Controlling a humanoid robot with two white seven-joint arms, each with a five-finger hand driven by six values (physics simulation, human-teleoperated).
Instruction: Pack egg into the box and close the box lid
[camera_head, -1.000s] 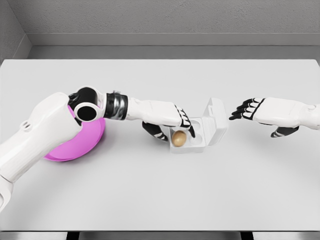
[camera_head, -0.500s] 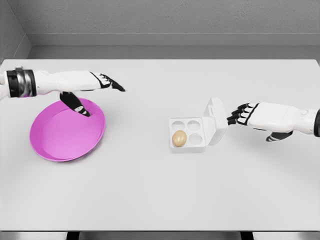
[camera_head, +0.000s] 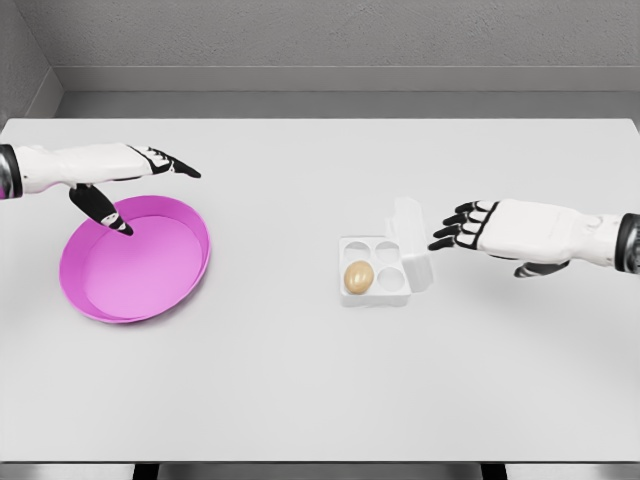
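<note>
Right hand (camera_head: 478, 228) open, fingertips just beside the box lid (camera_head: 410, 232), egg (camera_head: 358, 277) inside; left hand (camera_head: 120, 175) open, empty.

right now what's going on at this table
A brown egg sits in the front-left cup of a white four-cup egg box, whose lid stands open on the right side. The right hand, fingers spread, reaches toward that lid from the right and holds nothing. The left hand is open above the far rim of an empty pink plate at the table's left. The lid is not yet closed.
</note>
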